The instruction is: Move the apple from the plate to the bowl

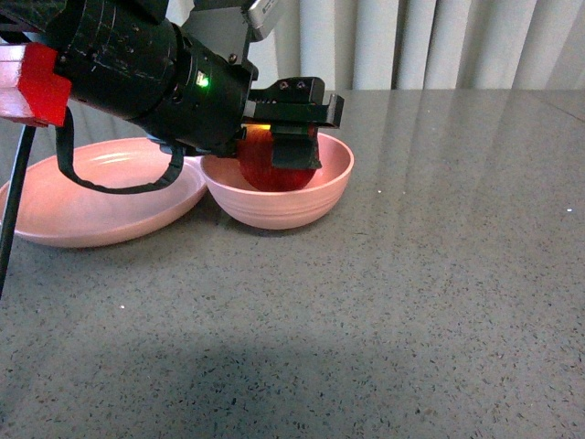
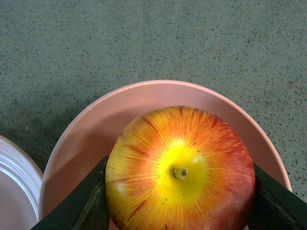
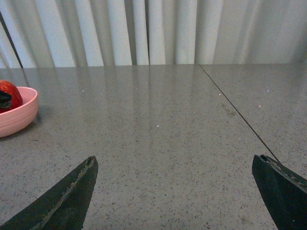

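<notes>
My left gripper [image 1: 274, 151] is shut on the apple [image 1: 260, 165], holding it inside the deep pink bowl [image 1: 302, 206]. From the left wrist, the apple [image 2: 180, 170] fills the space between both dark fingers [image 2: 79, 206], yellow stem patch facing the camera, with the bowl [image 2: 81, 139] rim curving around it. The shallow pink plate [image 1: 91, 206] lies just left of the bowl, touching it, with nothing on it; its edge [image 2: 14, 187] shows beside the bowl. My right gripper [image 3: 175, 184] stands open over bare table, far to the right of the bowl [image 3: 17, 112] and apple [image 3: 9, 94].
The grey speckled table [image 1: 411, 302] runs wide around the dishes. A seam [image 3: 235, 112] crosses the tabletop on the right. White curtains [image 1: 439, 41] hang behind the table's far edge. A black cable [image 1: 14, 201] hangs at the far left.
</notes>
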`<state>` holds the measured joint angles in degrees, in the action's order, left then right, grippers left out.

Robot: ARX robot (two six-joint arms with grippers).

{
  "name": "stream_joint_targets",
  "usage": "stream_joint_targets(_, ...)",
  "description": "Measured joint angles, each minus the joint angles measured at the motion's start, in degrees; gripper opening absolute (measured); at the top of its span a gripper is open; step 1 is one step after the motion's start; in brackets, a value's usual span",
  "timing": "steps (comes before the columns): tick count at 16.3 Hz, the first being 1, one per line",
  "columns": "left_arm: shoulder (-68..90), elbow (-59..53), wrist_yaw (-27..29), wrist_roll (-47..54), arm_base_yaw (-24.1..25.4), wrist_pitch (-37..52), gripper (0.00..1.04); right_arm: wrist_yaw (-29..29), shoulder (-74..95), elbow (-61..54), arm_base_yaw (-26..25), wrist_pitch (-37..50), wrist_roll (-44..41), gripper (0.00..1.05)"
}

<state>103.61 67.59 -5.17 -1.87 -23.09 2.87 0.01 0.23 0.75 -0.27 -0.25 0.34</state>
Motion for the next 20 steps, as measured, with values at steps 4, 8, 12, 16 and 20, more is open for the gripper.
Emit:
stream_joint_targets(4, 0.31, 0.24, -0.42, -0.33, 0.0, -0.35, 0.67, -0.02, 0.0, 0.0, 0.0, 0.0, 0.0, 0.98)
stream_joint_targets(8, 1.03, 0.48, -0.9, -0.33, 0.33, -0.96, 0.67, -0.02, 0.0, 0.0, 0.0, 0.0, 0.0, 0.98)
stream_joint_targets(12, 1.09, 0.85, -1.97, -0.66, 0.61, -1.09, 0.94, -0.02, 0.0, 0.0, 0.0, 0.0, 0.0, 0.98)
stream_joint_targets(16, 1.05, 1.11, -2.29, -0.68, 0.87, -1.11, 0.98, -0.02, 0.0, 0.0, 0.0, 0.0, 0.0, 0.98)
stream_joint_targets(20, -1.46, 1.11, -2.32, -1.18, 1.57, 0.61, 0.98, 0.0, 0.0, 0.0, 0.0, 0.0, 0.0, 0.98)
